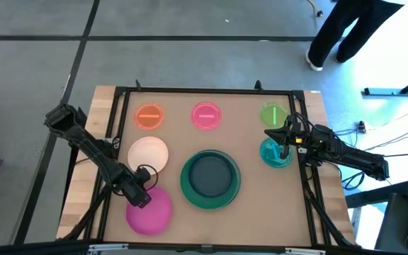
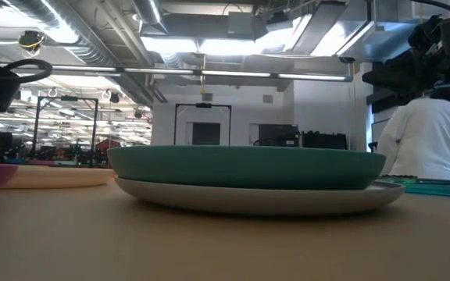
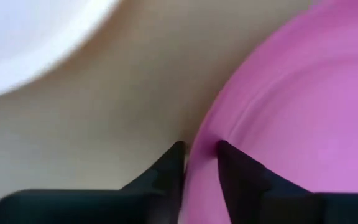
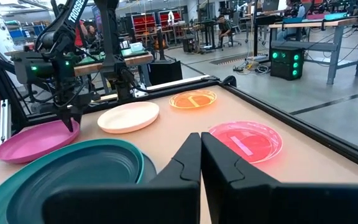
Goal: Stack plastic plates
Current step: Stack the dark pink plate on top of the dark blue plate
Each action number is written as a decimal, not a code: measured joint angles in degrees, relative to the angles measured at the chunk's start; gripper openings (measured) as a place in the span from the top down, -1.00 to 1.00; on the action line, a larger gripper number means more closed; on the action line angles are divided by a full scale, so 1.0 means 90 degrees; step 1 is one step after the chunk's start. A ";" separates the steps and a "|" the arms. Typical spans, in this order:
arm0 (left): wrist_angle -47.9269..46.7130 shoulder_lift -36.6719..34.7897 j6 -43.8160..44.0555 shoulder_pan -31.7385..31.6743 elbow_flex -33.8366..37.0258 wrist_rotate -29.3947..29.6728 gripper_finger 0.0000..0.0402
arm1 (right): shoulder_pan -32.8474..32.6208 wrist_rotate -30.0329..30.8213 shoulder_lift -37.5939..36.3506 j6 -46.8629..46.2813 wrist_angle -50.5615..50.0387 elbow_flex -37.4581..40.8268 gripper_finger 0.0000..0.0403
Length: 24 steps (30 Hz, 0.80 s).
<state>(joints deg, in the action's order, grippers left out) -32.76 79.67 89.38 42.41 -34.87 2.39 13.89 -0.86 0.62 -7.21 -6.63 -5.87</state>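
Workshop floor with benches and a person standing beyond the far right corner; tan table [image 1: 253, 212] framed by black rails.

Plates, high view: teal plate [image 1: 210, 178] nested on a grey plate [image 2: 264, 200] at table centre, toward the near edge. Magenta plate [image 1: 149, 210] at the near left corner, cream plate [image 1: 147, 154] just behind it. Orange plate [image 1: 149, 116], pink plate [image 1: 205, 116] and green plate [image 1: 273, 114] in a row along the far edge. Small teal plate [image 1: 275, 154] near the right edge, below the green one. Only the centre pair is stacked.

Left gripper [image 3: 201, 155] at the magenta plate's rim, jaws straddling the edge, one finger inside and one outside, narrow gap, pinching the rim. Right gripper [image 4: 200, 146] over the small teal plate, jaws pressed together, holding nothing visible.

Handling, judged: plates look thin, stiff, light, with a smooth and probably slippery surface. Raised rim is the only purchase when lying flat. A rim pinch will let the plate hang and swing, so lift slowly and keep it near level. Magenta likely goes onto the centre stack.
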 joint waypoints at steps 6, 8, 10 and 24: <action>0.0252 0.0009 -0.0149 0.0000 0.0000 -0.0005 0.90 | 0.0000 0.0007 0.0000 0.0003 0.0004 0.0000 0.99; 0.0308 0.0009 -0.0163 0.0000 0.0000 0.0000 0.94 | 0.0000 0.0007 0.0001 0.0004 0.0001 0.0001 0.99; 0.0363 0.0011 -0.0163 0.0000 0.0002 0.0000 0.95 | 0.0000 0.0005 0.0000 0.0004 0.0002 0.0000 0.99; 0.0365 0.0023 -0.0520 -0.0002 -0.0637 0.0310 0.96 | 0.0000 0.0007 0.0000 0.0004 0.0002 0.0000 0.99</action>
<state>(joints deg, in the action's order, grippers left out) -29.48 79.88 84.70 42.39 -40.60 5.19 13.89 -0.80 0.62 -7.18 -6.61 -5.87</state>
